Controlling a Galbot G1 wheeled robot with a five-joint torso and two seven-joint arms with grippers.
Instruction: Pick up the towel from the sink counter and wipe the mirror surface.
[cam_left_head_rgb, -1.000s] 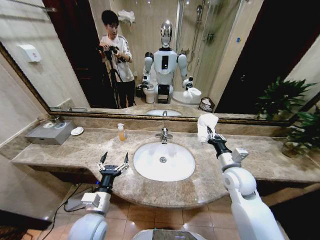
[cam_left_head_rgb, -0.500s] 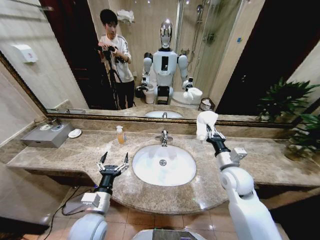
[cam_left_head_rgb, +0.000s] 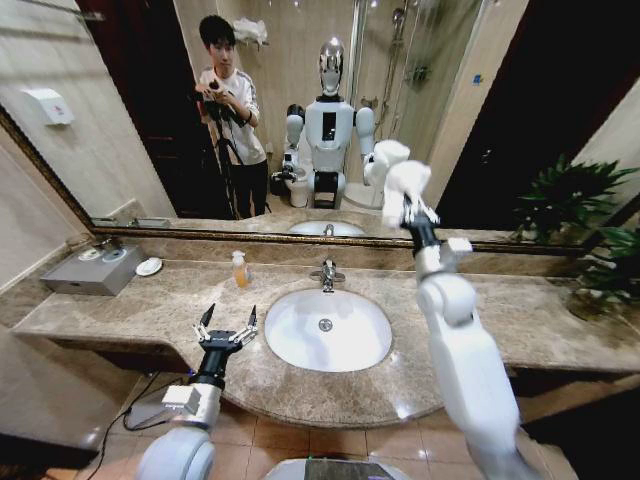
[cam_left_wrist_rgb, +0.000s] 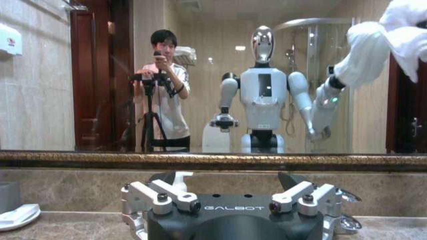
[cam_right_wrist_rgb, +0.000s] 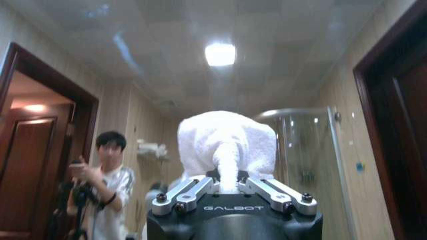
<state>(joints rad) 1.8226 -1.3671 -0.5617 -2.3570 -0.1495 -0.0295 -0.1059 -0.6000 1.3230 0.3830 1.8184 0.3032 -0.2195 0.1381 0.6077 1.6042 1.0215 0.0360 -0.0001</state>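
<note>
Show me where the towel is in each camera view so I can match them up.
Head view: the towel is raised against the mirror, right of centre, clamped in the right gripper.
Left wrist view: towel in the far upper corner, beside its reflection.
Right wrist view: towel at centre, bunched just beyond the right gripper.
Shared landmark: the reflected shower enclosure.

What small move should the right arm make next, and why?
Probably press the white towel flat onto the mirror and start a short sideways stroke. The right gripper holds the towel raised at the glass, meeting its reflection, while the left gripper hangs open over the sink counter.
</note>
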